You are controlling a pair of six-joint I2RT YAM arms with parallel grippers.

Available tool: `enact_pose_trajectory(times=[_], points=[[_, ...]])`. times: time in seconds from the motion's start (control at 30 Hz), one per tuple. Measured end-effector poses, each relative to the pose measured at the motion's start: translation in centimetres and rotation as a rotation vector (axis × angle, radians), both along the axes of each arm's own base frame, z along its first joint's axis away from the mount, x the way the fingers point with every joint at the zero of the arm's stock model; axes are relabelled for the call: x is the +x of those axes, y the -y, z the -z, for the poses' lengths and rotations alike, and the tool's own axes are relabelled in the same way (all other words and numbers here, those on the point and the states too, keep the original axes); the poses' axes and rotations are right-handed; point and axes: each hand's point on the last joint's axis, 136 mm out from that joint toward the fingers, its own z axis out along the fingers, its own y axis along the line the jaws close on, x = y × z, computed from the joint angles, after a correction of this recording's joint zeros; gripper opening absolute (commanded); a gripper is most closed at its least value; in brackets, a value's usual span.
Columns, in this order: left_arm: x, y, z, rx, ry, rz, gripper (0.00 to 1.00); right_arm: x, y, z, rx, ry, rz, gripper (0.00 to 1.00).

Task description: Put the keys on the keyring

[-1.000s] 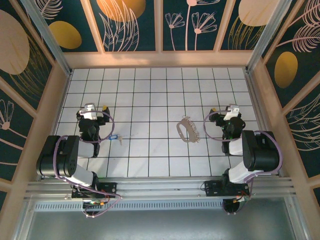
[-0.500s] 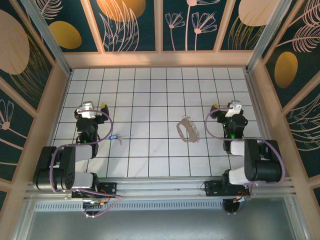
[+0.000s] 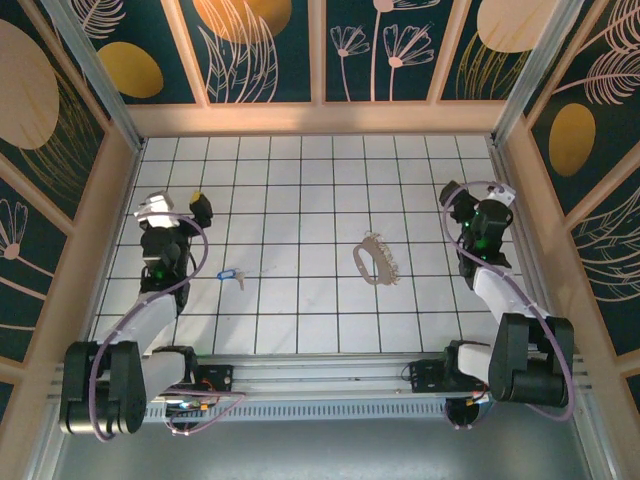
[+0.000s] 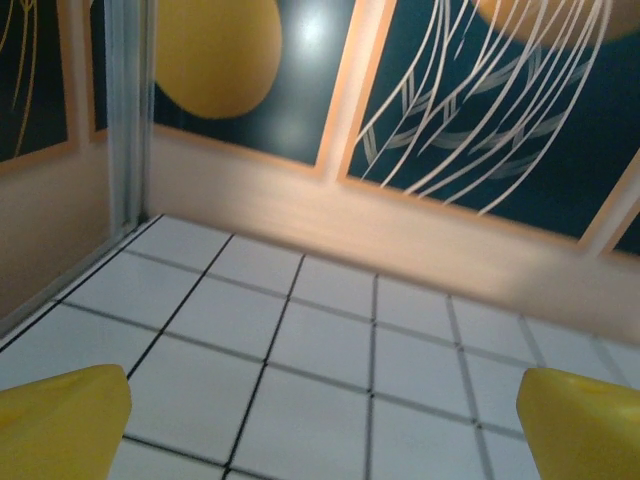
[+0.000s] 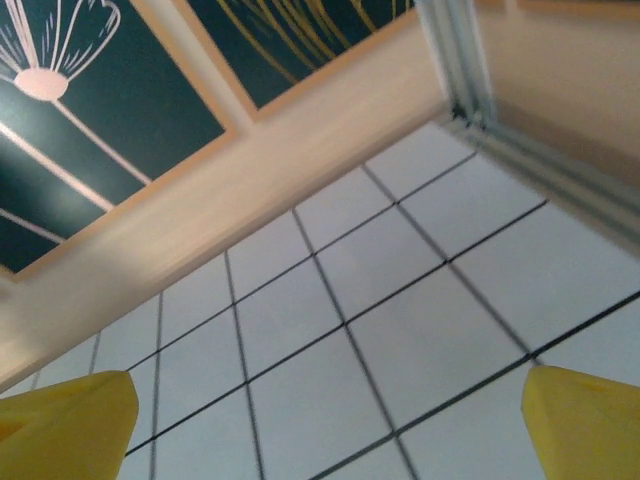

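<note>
Left gripper (image 3: 178, 206) spread wide and empty, its yellow fingertips (image 4: 60, 420) over bare tile on the left of the counter (image 3: 300, 180). Right gripper (image 3: 474, 193) gapes just as wide, empty too, close to the right wall. The keys (image 3: 229, 273) lie flat near the left arm. The keyring (image 3: 377, 258) rests mid-counter, well apart from them.

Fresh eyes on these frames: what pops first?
The dark teal wall panels with gold discs and pale plants ring a white tiled floor. Mid-floor lie the beige keyring, right of centre, and the small blue-headed keys to its left, apart. The left arm and right arm flank them, jaws wide open.
</note>
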Motion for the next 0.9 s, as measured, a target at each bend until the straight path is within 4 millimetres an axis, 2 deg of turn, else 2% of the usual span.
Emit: enact_pose_trajectory(times=[0.1, 0.23, 0.3, 0.47, 0.6, 0.7, 0.8, 0.9], points=[[-0.3, 0.4, -1.7, -0.1, 0.037, 0.02, 0.99, -0.7, -1.7, 0.8, 0.052, -0.049, -0.059, 0.9], [-0.2, 1.5, -2.6, -0.216, 0.035, 0.073, 0.98, -1.9, -4.8, 1.0, 0.091, -0.086, -0.154, 0.86], [-0.1, 2.7, -2.9, -0.252, 0.018, 0.111, 0.99, -2.4, -6.4, 1.3, 0.102, -0.11, -0.203, 0.85], [-0.3, 7.9, -3.2, -0.293, -0.033, 0.264, 0.99, -3.9, -11.0, 3.4, 0.119, -0.206, -0.333, 0.79], [-0.9, 11.1, -1.9, -0.3, -0.095, 0.347, 0.99, -5.2, -13.8, 6.0, 0.125, -0.287, -0.407, 0.77], [-1.2, 13.7, -0.4, -0.292, -0.149, 0.405, 0.99, -6.4, -15.1, 9.0, 0.121, -0.374, -0.435, 0.73], [-1.6, 16.7, 2.3, -0.268, -0.239, 0.467, 0.99, -7.1, -15.2, 11.3, 0.109, -0.442, -0.427, 0.72], [-1.9, 19.2, 4.7, -0.241, -0.321, 0.516, 0.99, -7.5, -15.1, 12.7, 0.09, -0.482, -0.41, 0.72]])
